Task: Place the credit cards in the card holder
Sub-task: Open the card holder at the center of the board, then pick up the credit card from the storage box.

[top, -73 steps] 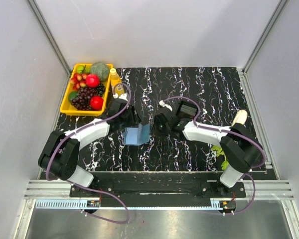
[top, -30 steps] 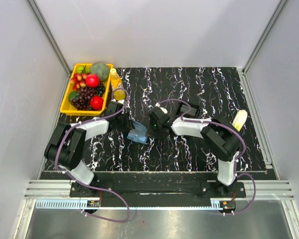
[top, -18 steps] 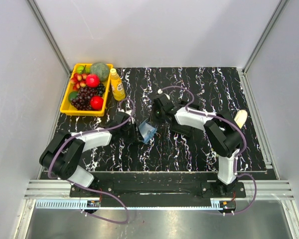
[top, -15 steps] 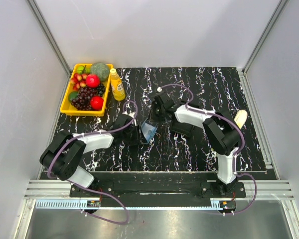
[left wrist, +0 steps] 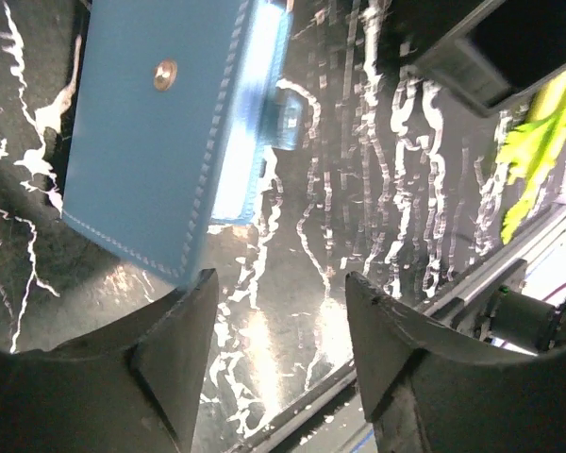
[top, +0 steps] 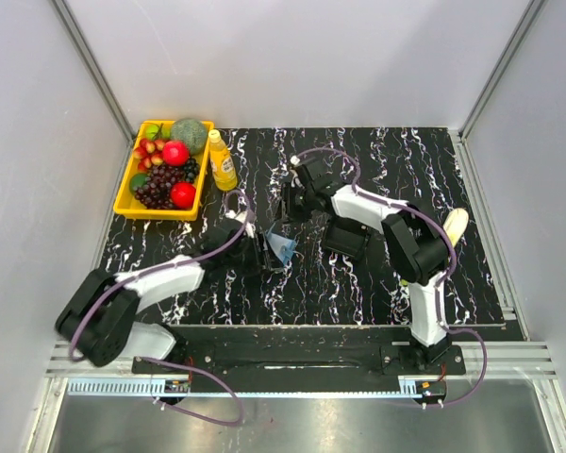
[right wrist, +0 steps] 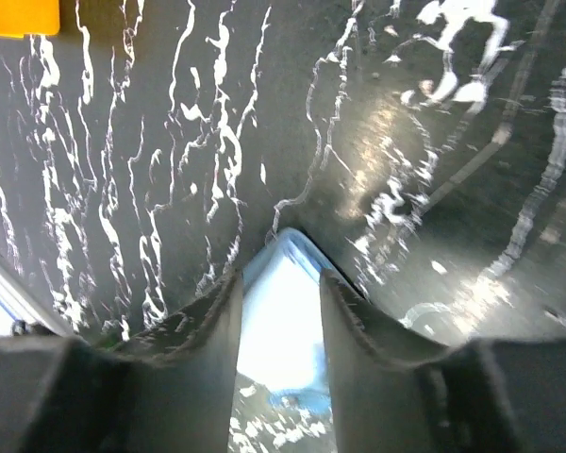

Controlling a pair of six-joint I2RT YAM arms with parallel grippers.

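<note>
Blue card holder on marbled table, left hand spread just below it in frame, right hand straddling its pale inside, cannot tell whether pinching.

Two arms, left arm and right arm — each had white shells between black joints. Thin purple cables ran along both. Fingers — matte dark grey, tapered, edges faintly ribbed. Bases were black.

Bright overhead light, glare flaring off the glossy table lower centre at my left wrist, card holder blown-out and blurred at my right.
</note>
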